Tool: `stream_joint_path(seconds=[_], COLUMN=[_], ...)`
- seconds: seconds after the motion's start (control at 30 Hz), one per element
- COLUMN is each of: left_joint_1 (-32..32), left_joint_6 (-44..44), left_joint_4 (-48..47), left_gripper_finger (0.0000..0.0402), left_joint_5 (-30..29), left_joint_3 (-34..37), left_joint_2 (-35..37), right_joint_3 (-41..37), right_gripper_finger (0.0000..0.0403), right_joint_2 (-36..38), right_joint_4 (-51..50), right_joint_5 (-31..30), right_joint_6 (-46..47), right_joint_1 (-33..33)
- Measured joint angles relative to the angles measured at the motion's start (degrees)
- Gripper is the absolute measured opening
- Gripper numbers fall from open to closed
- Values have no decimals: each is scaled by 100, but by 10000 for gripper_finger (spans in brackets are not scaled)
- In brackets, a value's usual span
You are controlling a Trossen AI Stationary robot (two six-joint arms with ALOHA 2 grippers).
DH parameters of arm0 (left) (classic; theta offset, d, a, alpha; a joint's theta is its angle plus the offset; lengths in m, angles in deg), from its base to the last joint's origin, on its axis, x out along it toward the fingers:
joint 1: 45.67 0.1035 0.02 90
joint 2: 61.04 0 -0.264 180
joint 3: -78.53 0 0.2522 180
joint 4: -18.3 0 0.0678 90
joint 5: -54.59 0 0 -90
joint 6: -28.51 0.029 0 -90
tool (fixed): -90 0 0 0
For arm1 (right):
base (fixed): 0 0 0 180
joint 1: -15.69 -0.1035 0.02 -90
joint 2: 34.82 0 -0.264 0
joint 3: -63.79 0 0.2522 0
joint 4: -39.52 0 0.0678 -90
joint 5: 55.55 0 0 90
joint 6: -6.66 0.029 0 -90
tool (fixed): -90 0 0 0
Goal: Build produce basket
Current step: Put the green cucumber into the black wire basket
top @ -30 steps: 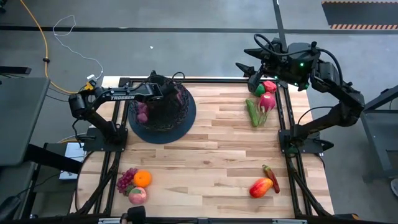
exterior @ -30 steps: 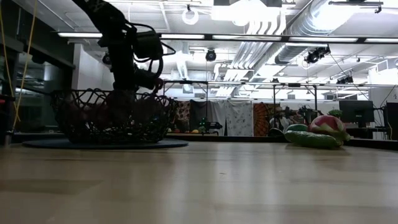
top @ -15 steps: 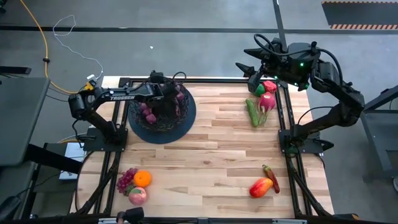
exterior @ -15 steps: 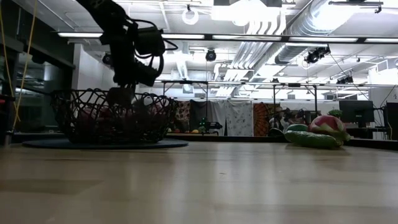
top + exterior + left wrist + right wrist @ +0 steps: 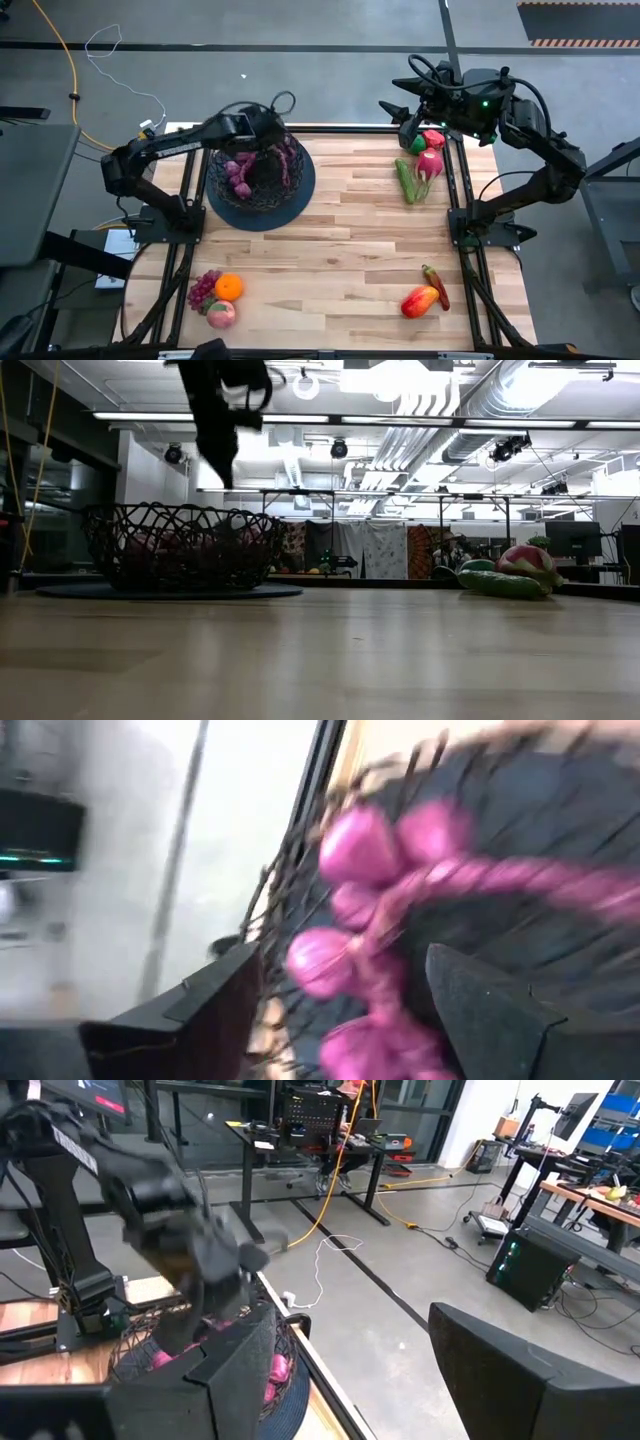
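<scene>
The black wire basket [image 5: 262,172] stands on its dark round base at the table's far left. A braided string of purple-red onions lies inside it and fills the left wrist view [image 5: 360,850]. My left gripper [image 5: 265,138] hangs open above the basket, clear of its rim [image 5: 225,470], with nothing between its fingers [image 5: 345,1010]. My right gripper [image 5: 400,112] waits open, raised over the far right corner [image 5: 350,1380]. Below it lie a cucumber [image 5: 406,182], a radish [image 5: 430,162] and peppers [image 5: 428,141].
A grape bunch [image 5: 204,289], an orange [image 5: 229,287] and a peach [image 5: 221,314] lie together near the front left. A mango [image 5: 420,300] and a thin red pepper [image 5: 437,285] lie at the front right. The table's middle is bare wood.
My left gripper has risen straight up out of the basket and turned somewhat at the wrist. It has left the string of purple-red onions lying inside the basket. The basket has stayed in place.
</scene>
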Motion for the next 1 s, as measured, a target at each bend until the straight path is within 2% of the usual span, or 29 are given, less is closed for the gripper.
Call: stream_joint_path(seconds=[0.17, 0.27, 0.33, 0.47, 0.7, 0.8, 1.0], left_joint_1=[-9, -126, -275, -778, -1623, -1809, -1886], left_joint_6=[-1277, -1890, -2091, -2378, -2558, -2552, -2567], left_joint_4=[64, 659, 1156, 2496, 4837, 5307, 5277], left_gripper_finger=[273, 273, 273, 273, 273, 273, 273], left_joint_5=[1426, 1995, 2159, 2168, 1837, 1595, 1506], left_joint_3=[-602, -619, -586, -81, 1428, 1809, 1896], left_joint_2=[664, 1312, 1791, 2742, 4019, 4276, 4361], right_joint_3=[0, 0, 0, 0, 0, 0, -61], right_gripper_finger=[256, 256, 256, 256, 256, 256, 256], right_joint_2=[0, 0, -1, -2, -2, -2, 5], right_joint_4=[-72, -325, -595, -1281, -1927, -1925, -2153], right_joint_5=[2, 13, 15, 119, 262, 323, 252], right_joint_6=[2, 77, 198, 569, 1086, 1101, 1555], right_joint_1=[0, 0, 0, 0, 0, -2, -2])
